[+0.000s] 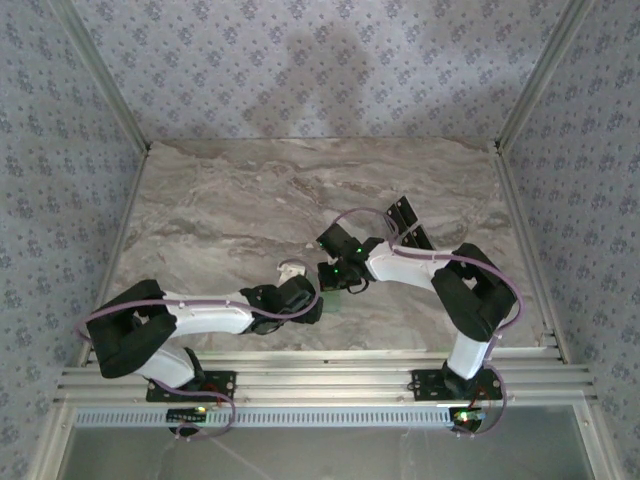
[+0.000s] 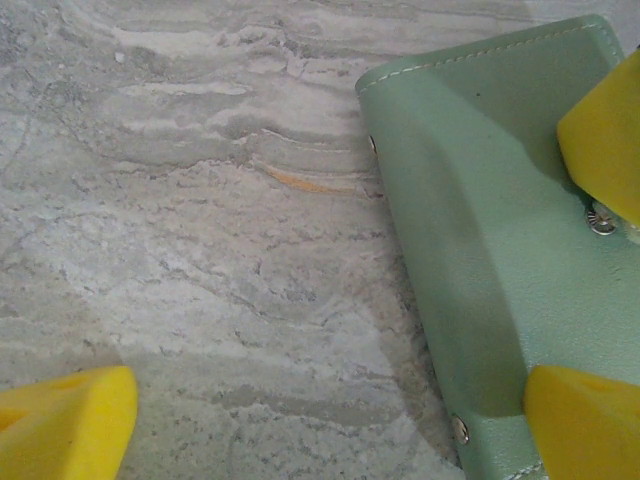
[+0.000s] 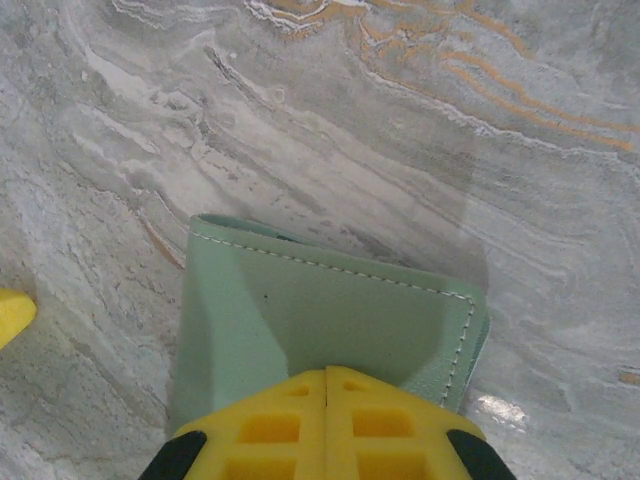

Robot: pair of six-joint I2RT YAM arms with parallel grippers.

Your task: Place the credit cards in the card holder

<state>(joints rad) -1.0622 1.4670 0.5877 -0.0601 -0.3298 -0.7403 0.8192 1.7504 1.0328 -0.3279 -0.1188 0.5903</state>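
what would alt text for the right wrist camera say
A pale green card holder with white stitching lies on a grey marble table. Its near edge is hidden under the right gripper, whose two yellow fingers are pressed together at the bottom of the picture.

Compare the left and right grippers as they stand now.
The left gripper has its fingers spread wide; the right gripper has them shut together. The left gripper straddles the card holder's edge, one finger over the table; the right gripper sits wholly over the card holder. Both have yellow fingers at the card holder.
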